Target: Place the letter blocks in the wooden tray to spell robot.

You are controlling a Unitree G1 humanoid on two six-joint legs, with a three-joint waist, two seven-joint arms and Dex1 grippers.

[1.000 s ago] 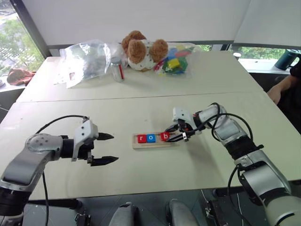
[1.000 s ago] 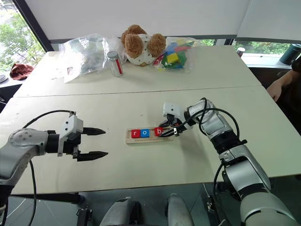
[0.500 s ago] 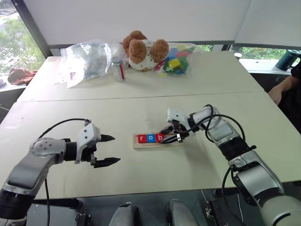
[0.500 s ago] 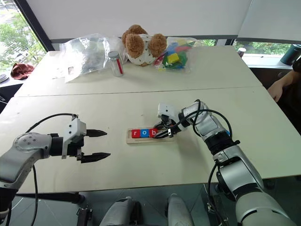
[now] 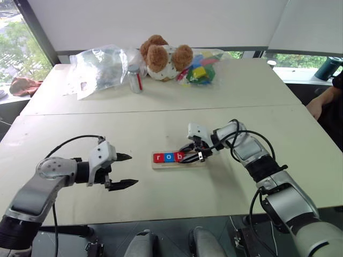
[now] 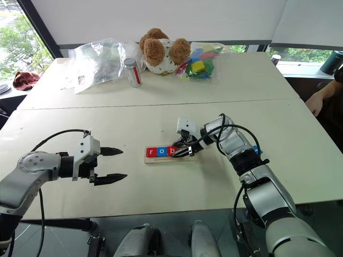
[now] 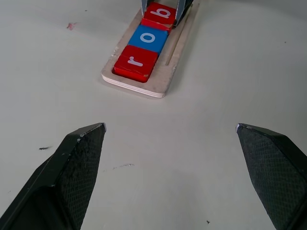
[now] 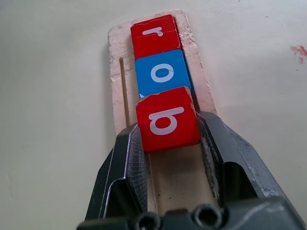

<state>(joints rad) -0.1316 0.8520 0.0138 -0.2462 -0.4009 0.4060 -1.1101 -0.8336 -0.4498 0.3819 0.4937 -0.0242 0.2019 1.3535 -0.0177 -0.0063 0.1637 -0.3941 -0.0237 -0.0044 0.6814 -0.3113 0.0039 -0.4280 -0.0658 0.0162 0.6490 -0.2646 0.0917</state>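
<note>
Over the wooden tray (image 8: pixel 117 72), my right claw (image 8: pixel 168 143) grips the red b block (image 8: pixel 167 120); tilted, it may ride onto the blue o block (image 8: pixel 162 73).

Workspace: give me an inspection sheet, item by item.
Surface: pale table, a seam across it.
Job's things: tray holds red r, blue o; red b sits third, gripped.
Clutter: teddy, jar, clear bag, bagged toy blocks at the far edge.
Grippers: left gripper open, holding nothing; right gripper shut on b.
Cables: black cables loop along both arms.
Surroundings: windows behind; a person's hand at the right edge.
</note>
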